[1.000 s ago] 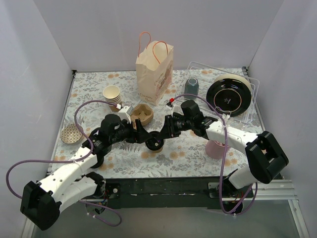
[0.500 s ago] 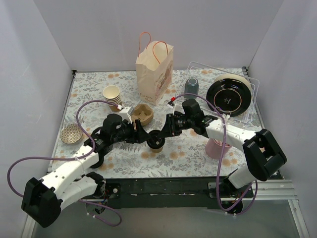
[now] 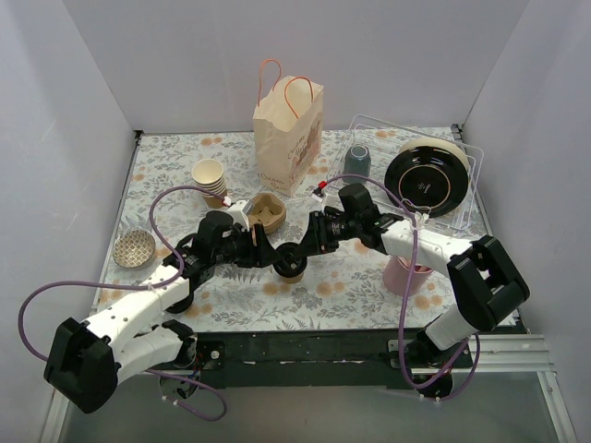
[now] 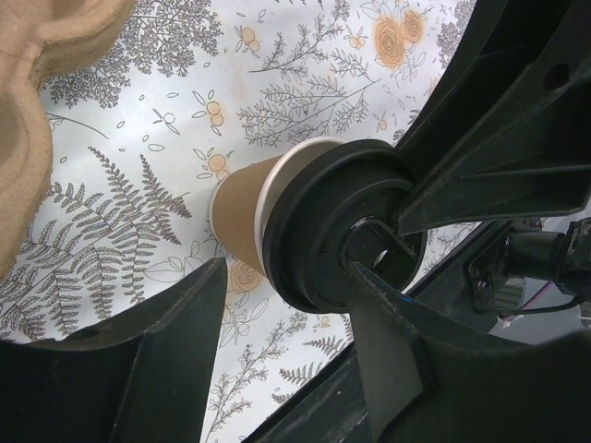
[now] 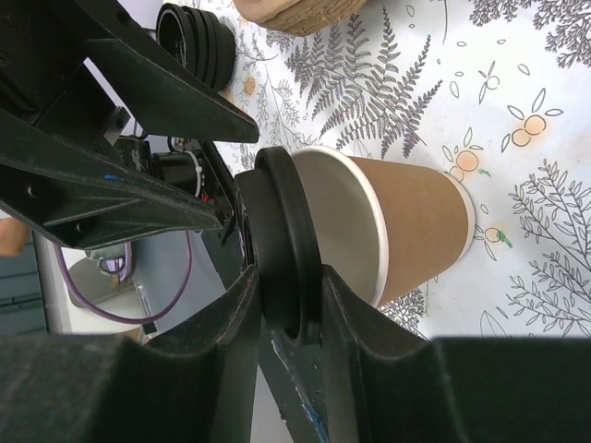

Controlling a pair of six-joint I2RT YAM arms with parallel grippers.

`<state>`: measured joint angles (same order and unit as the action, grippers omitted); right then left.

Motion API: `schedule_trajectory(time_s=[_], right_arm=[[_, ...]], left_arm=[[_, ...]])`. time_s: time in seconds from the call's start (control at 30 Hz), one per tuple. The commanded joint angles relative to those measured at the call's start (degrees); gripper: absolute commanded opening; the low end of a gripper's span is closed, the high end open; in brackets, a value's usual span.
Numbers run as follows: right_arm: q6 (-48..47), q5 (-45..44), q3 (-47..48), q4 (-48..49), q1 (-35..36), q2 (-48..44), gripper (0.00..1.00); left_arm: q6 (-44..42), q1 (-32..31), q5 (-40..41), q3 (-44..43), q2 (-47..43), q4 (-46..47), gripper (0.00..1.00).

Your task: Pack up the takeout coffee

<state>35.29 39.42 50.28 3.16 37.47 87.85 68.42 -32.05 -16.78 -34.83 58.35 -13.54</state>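
Over the last second my left forearm has swung in a little and my right elbow has drawn leftward, while the takeout coffee (image 3: 290, 266) has hardly shifted. My right gripper (image 5: 288, 277) is pinched almost closed on the rim of the cup's black lid. My left gripper (image 4: 286, 277) stands wide, one finger on each side of the lid, and its near finger is apart from the brown wall.

The cup stands about midway between the left and right edges of the surface (image 3: 360, 281), somewhat toward the near edge. I cannot tell whether its base has left the cloth. The cup carrier (image 3: 266, 211) lies just beyond it, and the paper bag (image 3: 289, 129) stands upright at the middle of the far edge, well apart.

I judge I am fitting the lid onto the open cup, with nothing packed yet. Next I need to press the lid down onto the cup's rim. Then I lift the cup, keep it level and lower it through the bag's mouth.
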Motion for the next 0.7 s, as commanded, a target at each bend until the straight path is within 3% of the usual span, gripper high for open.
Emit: schedule_trajectory(time_s=[0.0, 0.2, 0.67], right_arm=[[-0.31, 0.75, 2.89, 0.62, -0.91, 0.21, 0.39], [-0.92, 0.75, 3.68, -0.96, -2.05, 0.48, 0.47], [-4.96, -1.19, 5.35, -6.76, -4.51, -1.11, 0.55]], left_arm=[[-0.48, -0.03, 0.52, -0.15, 0.28, -0.52, 0.53], [-0.48, -0.03, 0.6, -0.68, 1.33, -0.52, 0.53], [0.13, -0.03, -1.06, -1.38, 2.3, 0.27, 0.56]])
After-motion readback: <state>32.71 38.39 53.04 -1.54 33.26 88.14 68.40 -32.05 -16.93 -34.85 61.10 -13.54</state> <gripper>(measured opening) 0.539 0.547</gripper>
